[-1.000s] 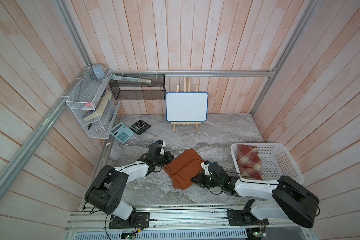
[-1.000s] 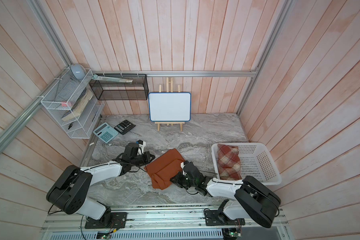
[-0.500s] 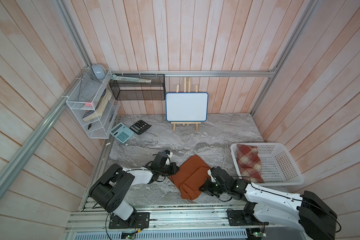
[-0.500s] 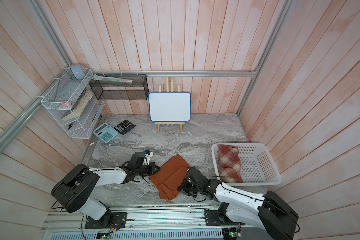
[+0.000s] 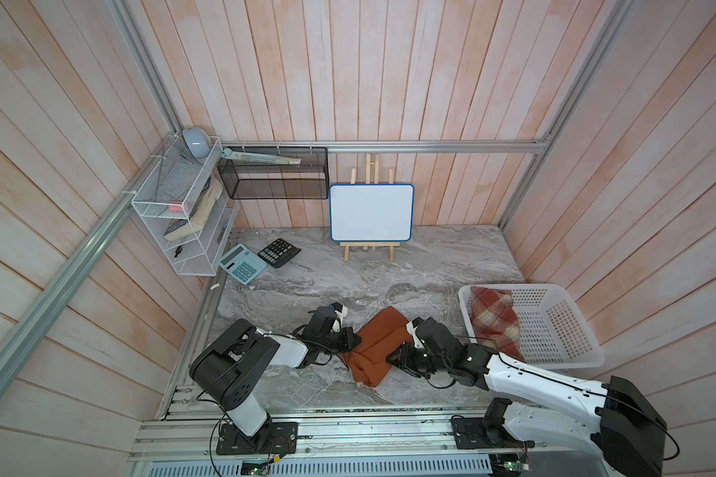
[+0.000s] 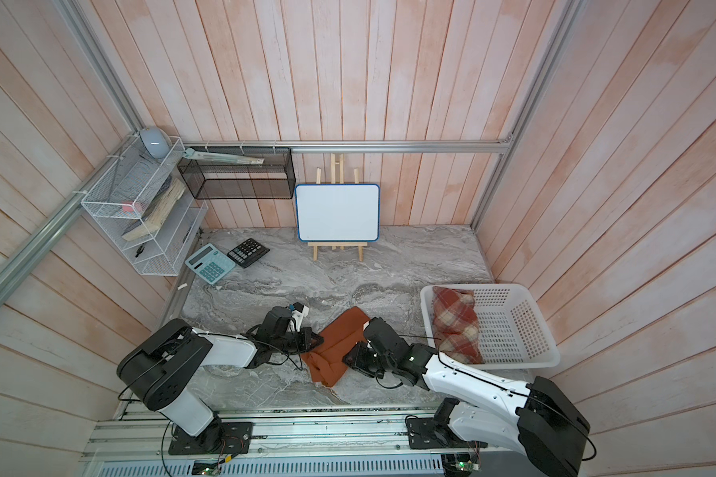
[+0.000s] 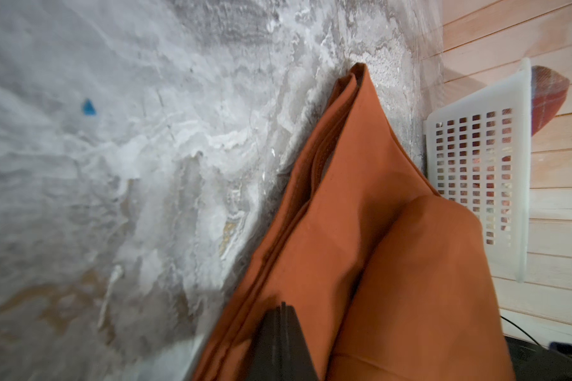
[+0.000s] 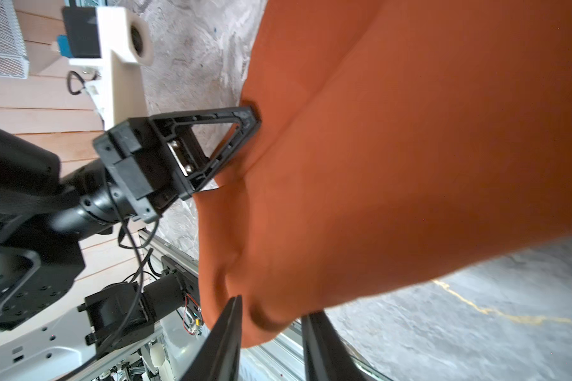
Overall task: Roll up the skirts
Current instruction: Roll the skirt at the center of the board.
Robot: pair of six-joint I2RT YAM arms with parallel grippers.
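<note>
you have two skirts in view. the rust-orange skirt (image 5: 379, 347) is plain, smooth woven cloth, folded into a long strip with soft rounded creases. it lies on the grey veined marble table (image 5: 306, 289) in the lower middle of both top views, between the two arms. the plaid skirt (image 5: 495, 320) is woolly, in red, cream and tan. it is bunched into a plump, pillow-like bundle inside the basket (image 5: 534, 285) at the lower right. that basket is rigid white plastic, rectangular, with lattice holes in its walls and floor.

your left gripper (image 5: 354, 340) is clamped tight on the left edge of the rust-orange skirt. the right wrist view shows its black, triangular, open-frame finger (image 8: 245, 122) biting into a crease of the cloth. your right gripper (image 5: 393, 357) sits at the skirt's right edge. its two tapered black fingers (image 8: 225, 336) are parted, with a rounded fold of cloth between them. whether they press that fold, you cannot tell.

counted:
- two skirts and one basket.
- two calculators at the table's upper left, just beside each other: a teal calculator (image 5: 242, 264) and a black calculator (image 5: 279, 252).
- one blue-rimmed whiteboard (image 5: 371, 212) on one wooden easel (image 5: 368, 250).
- one white wire shelf (image 5: 174, 214) and one black mesh tray (image 5: 273, 177) on the wall.
</note>
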